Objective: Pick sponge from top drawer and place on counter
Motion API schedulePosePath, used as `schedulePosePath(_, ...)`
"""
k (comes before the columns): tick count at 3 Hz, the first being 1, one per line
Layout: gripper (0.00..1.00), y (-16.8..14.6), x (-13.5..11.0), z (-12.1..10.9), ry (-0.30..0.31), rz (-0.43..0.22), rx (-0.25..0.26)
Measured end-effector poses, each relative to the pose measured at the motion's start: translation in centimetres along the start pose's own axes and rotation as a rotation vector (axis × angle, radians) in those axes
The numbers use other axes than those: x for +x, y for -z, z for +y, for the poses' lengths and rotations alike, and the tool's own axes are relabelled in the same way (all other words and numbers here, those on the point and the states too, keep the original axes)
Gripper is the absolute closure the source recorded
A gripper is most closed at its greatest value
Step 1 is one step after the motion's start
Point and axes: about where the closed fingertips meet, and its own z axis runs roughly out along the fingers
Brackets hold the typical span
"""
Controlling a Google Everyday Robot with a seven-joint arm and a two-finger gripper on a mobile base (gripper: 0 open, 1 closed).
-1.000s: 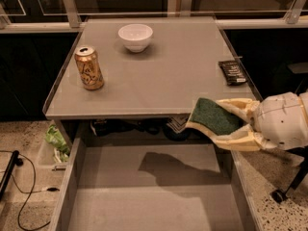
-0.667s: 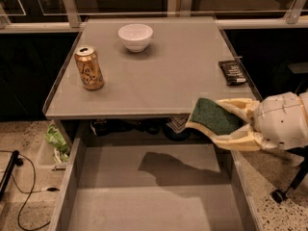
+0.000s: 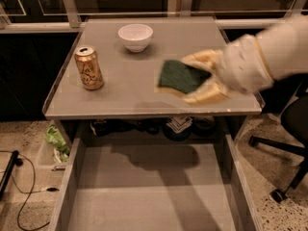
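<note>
The dark green wavy-edged sponge [image 3: 178, 75] is clamped between the fingers of the tan two-finger gripper [image 3: 196, 80]. It is above the flat grey counter [image 3: 125, 93], right of the gold drink can [image 3: 88, 68]. The white arm slants down from beyond the can's right.

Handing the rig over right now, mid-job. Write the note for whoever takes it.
Gripper: over the counter's right half, fingers shut on the sponge.
The sponge is out of the drawer, which stands open. It is held green face up; it is clear of the counter.
Also on the counter: can at left, bowl at the back.
Done: pick; carry under way.
Left: set the sponge down, release, pull the arm back.
</note>
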Motion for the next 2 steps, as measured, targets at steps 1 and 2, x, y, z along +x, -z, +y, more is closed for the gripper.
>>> schedulePosePath(1, 1.00, -1.8, -4.3, -4.8, 0.151, 0.024, -0.026)
schedulePosePath(2, 1.00, -4.4, -4.7, -8.8, 0.206, 0.056, -0.033)
